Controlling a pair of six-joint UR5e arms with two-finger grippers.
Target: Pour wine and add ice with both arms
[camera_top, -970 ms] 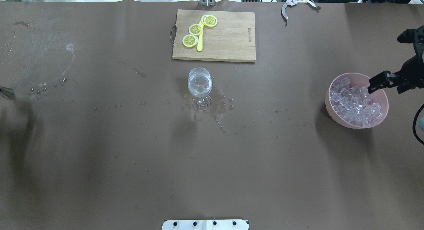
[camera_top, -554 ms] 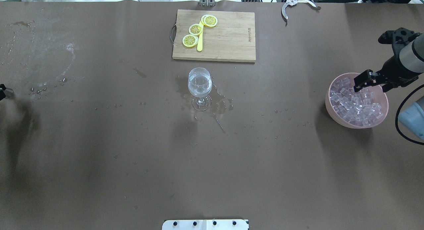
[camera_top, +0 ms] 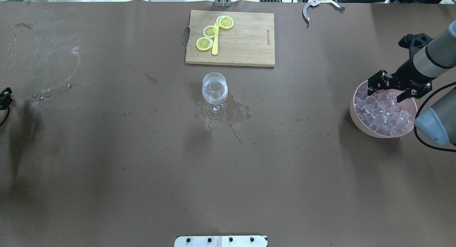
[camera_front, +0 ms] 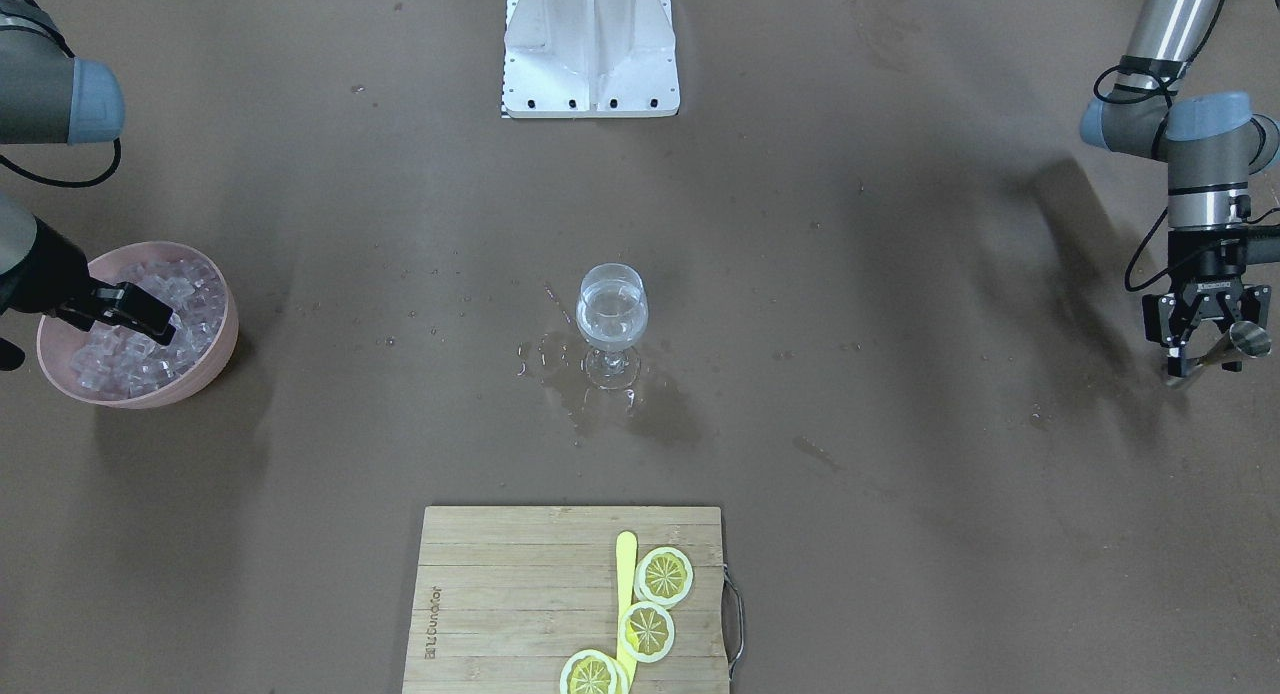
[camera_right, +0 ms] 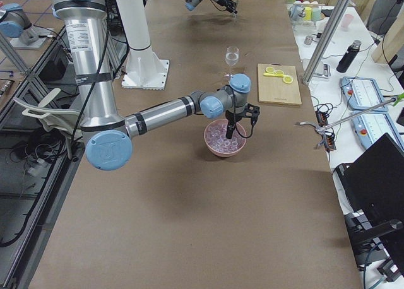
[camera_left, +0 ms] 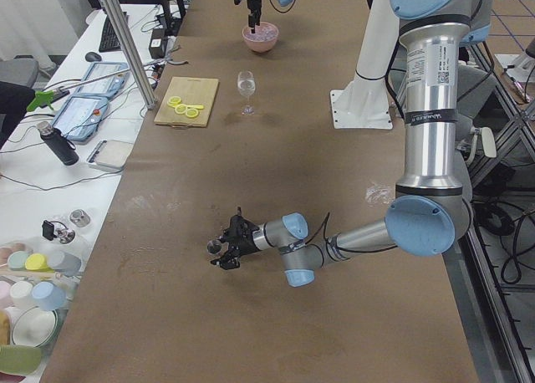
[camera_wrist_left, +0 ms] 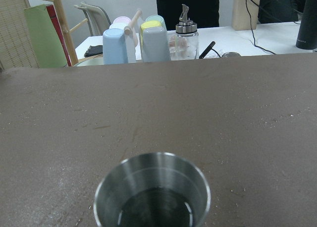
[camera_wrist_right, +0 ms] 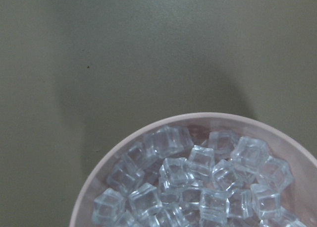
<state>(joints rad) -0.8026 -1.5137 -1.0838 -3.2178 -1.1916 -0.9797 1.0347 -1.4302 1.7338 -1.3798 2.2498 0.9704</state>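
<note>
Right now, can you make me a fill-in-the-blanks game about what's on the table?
The clear ice cubes fill the round ___ bowl.
The right tool hangs right above that ___.
The rectangular wooden cutting board carries ___ round yellow lemon slices.
While the left tool closes around a small shiny metal cup, the clear stemmed wine glass stands ___ mid-table.
Missing words: pink, bowl, three, upright.

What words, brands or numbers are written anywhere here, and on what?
Nothing reads clearly.
Cutting board: brand mark along one short edge, too blurred to quote.
Left pincer, closing around a metal cup: small white logo on its body, too small to read.
Left arm and right arm: printed stickers, too small to read.
</note>
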